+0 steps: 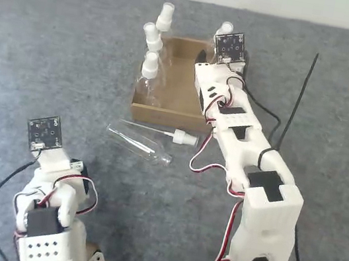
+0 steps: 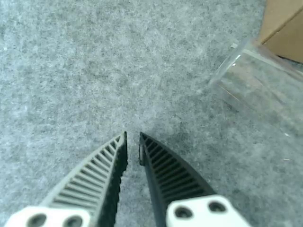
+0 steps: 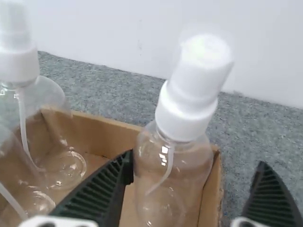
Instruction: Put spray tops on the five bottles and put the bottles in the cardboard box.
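Observation:
The cardboard box (image 1: 175,87) holds three capped bottles (image 1: 149,73) along one side. A fourth capped bottle (image 3: 182,142) stands in a far corner of the box, between the fingers of my open right gripper (image 3: 195,161), and its white spray top (image 1: 225,28) pokes out beside the wrist. One uncapped clear bottle (image 1: 140,143) lies on the carpet in front of the box, with a loose spray top (image 1: 184,137) and its tube beside it. My left gripper (image 2: 133,137) hangs shut and empty over bare carpet, a short way from that bottle's base (image 2: 255,85).
Grey carpet (image 1: 54,50) covers the whole table. My right arm (image 1: 236,124) stretches over the near right corner of the box. My left arm (image 1: 53,177) is folded back at the near left. A black antenna-like rod (image 1: 301,91) stands right of the box.

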`<act>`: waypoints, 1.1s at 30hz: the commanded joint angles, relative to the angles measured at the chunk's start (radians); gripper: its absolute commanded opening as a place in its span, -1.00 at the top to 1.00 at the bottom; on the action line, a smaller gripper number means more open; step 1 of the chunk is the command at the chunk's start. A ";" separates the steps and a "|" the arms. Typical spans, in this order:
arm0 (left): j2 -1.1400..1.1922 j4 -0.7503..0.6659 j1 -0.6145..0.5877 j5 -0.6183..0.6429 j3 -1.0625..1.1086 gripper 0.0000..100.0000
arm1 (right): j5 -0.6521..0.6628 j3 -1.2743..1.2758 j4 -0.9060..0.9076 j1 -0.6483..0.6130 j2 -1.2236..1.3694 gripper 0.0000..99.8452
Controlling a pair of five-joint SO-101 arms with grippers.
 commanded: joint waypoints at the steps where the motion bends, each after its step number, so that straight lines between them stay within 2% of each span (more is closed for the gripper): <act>1: -0.017 0.005 -0.005 -0.002 -0.010 0.93 | 0.012 -0.028 -0.018 0.005 -0.027 0.28; 12: -0.017 0.005 -0.005 -0.002 -0.010 0.93 | 0.009 0.126 -0.018 -0.027 -0.203 0.28; 22: -0.017 0.005 -0.005 -0.002 -0.010 0.93 | 0.009 0.186 -0.013 -0.036 -0.240 0.28; 28: -0.017 0.005 -0.005 -0.002 -0.010 0.93 | 0.008 0.224 0.170 -0.036 -0.371 0.28; 33: -0.017 0.005 -0.005 -0.002 -0.010 0.93 | 0.008 0.296 0.191 -0.042 -0.453 0.28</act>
